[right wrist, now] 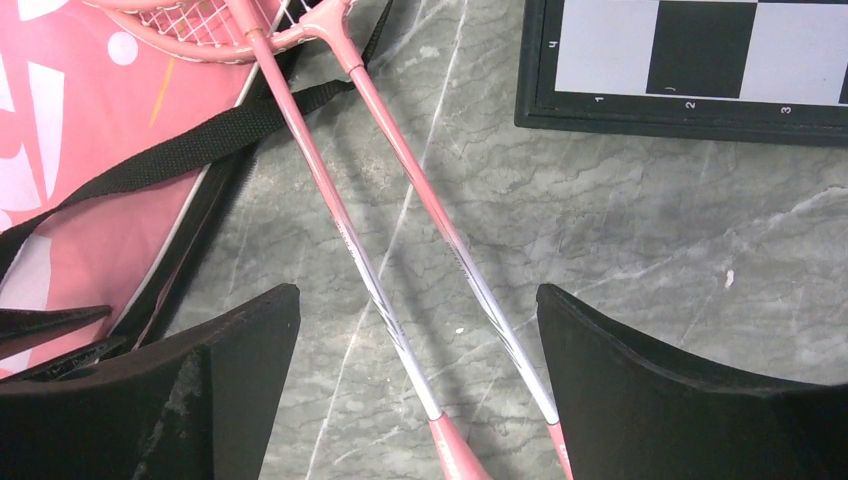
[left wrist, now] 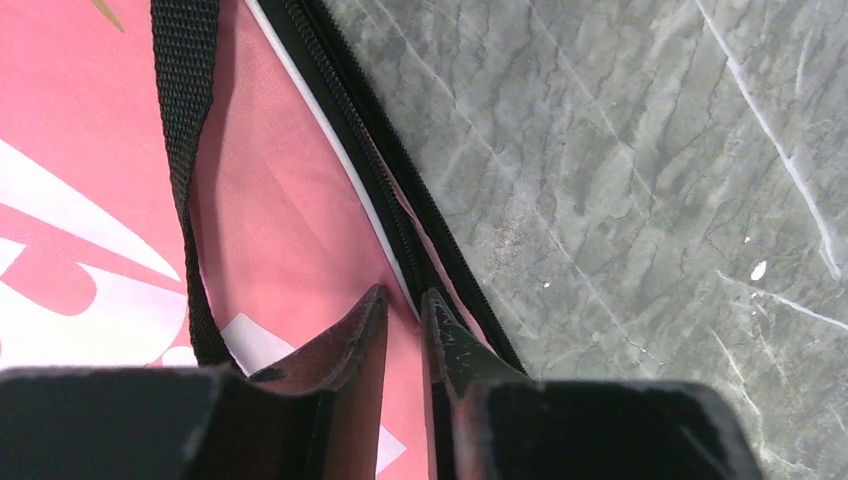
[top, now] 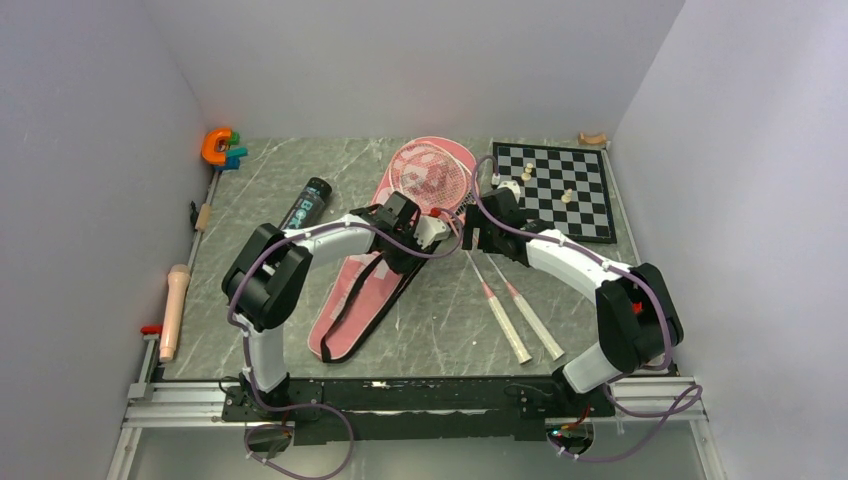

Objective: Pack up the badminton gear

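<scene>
Grey marbled table (top: 450, 320) sits between plain white walls. A long pink racket bag (top: 352, 300) lies in the middle of the top view, slanting down to the lower left. The two pink rackets (right wrist: 345, 230) have their heads on the top end of the bag. Their thin shafts lie side by side and run down to the lower right. A black tube (top: 306, 203) lies left of the bag, and a chessboard (top: 570, 185) sits at the upper right.

In its own wrist view, the left gripper (left wrist: 403, 300) is almost pinched together at the bag's black zipper edge (left wrist: 360, 160). I cannot tell if it really has hold of it. The right gripper (right wrist: 415, 300) is wide open above the side-by-side shafts, holding nothing.

Things could go wrong here. The zipper edge is thin, so the pinch might slip off. The black strap (left wrist: 180, 120) lies close and could get caught. Lifting the bag's edge could tip the racket heads off. Because the shafts lie apart, the right gripper might grab only one.
</scene>
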Tool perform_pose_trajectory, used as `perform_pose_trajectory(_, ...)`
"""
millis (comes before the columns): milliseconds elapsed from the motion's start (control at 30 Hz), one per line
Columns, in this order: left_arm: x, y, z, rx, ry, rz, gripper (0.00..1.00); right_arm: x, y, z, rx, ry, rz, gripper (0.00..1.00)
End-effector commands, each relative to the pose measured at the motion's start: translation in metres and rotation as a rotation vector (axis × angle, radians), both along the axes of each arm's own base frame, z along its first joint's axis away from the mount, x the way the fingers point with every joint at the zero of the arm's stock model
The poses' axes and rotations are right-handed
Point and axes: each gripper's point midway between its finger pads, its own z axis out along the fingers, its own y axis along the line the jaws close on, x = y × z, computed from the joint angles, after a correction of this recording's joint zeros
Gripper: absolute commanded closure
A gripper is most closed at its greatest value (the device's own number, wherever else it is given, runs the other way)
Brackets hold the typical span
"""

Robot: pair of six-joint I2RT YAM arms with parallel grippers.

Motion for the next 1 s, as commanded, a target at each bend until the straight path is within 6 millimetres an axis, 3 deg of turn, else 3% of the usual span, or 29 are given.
perform_pose_trajectory(0,0.004,0.011,-0.008,0.043,0.013,0.039,0.83,0.006,0.005,0.02,0.045,-0.061,-0.001,0.09)
perform_pose_trajectory(100,0.006,0.013,-0.01,0.056,0.013,0.056,0.98,0.005,0.005,0.025,0.056,-0.069,-0.005,0.09)
perform_pose_trajectory(200,0.003,0.009,-0.001,0.036,0.028,0.057,1.0,0.003,0.008,0.029,0.078,-0.069,-0.003,0.1)
perform_pose_trajectory(367,0.006,0.007,0.054,-0.048,-0.021,0.073,1.0,0.001,0.015,0.039,0.132,-0.084,0.008,0.12)
perform_pose_trajectory(500,0.013,0.019,0.091,-0.103,-0.058,0.114,1.0,0.003,0.015,0.036,0.105,-0.082,0.026,0.09)
perform_pose_trajectory(667,0.014,0.034,0.102,-0.114,-0.076,0.144,1.0,0.015,0.022,0.009,0.002,-0.035,0.092,0.0)
perform_pose_trajectory(967,0.006,0.051,0.101,-0.105,-0.074,0.166,1.0,0.043,0.026,-0.038,-0.177,0.009,0.111,0.0)
